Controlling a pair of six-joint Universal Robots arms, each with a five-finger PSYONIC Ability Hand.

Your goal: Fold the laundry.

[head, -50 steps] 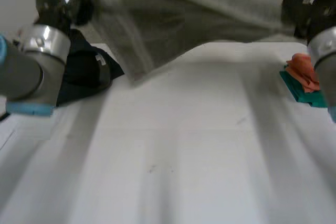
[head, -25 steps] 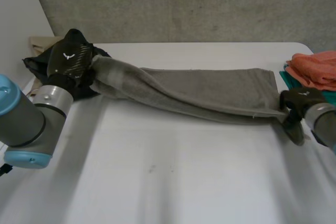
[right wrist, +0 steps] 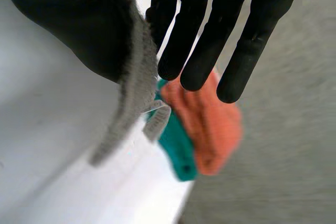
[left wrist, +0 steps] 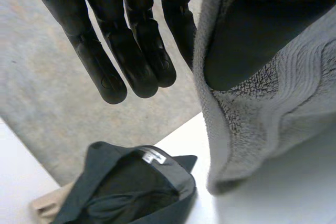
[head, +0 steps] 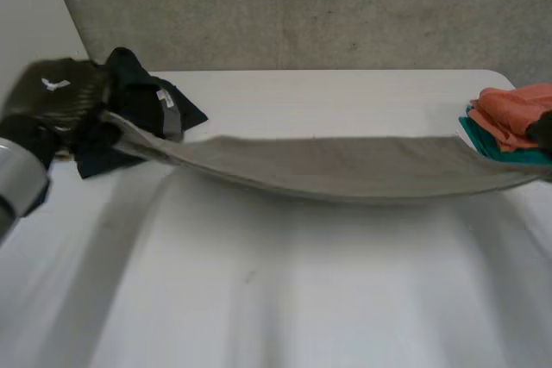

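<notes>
**Grey towel held taut between both hands, ready to be laid out**

One end of the grey towel (head: 328,165) is pinched by the left hand (left wrist: 131,35) between the thumb and straight fingers. The other end is pinched in the same way by the right hand (right wrist: 205,35). The towel is stretched across the width of the table (head: 302,290), with its middle sagging lowest. Whether the middle touches the surface cannot be told.

The step in hand is judged to be spreading the towel flat before the first fold. For this to be done well, both pinches should be kept firm and the pull kept even, so that the long edges stay straight. The towel should be lowered onto the bare middle of the table, and no corner should be let go until the cloth is lying flat.

Care is needed at both ends. A dark garment (head: 151,105) is heaped just beside the left hand. An orange cloth (right wrist: 210,124) is stacked on a teal cloth (right wrist: 178,153) close to the right hand, and either pile could be dragged along.

The table is white and smooth, and a grey floor (head: 302,6) is seen behind it
</notes>
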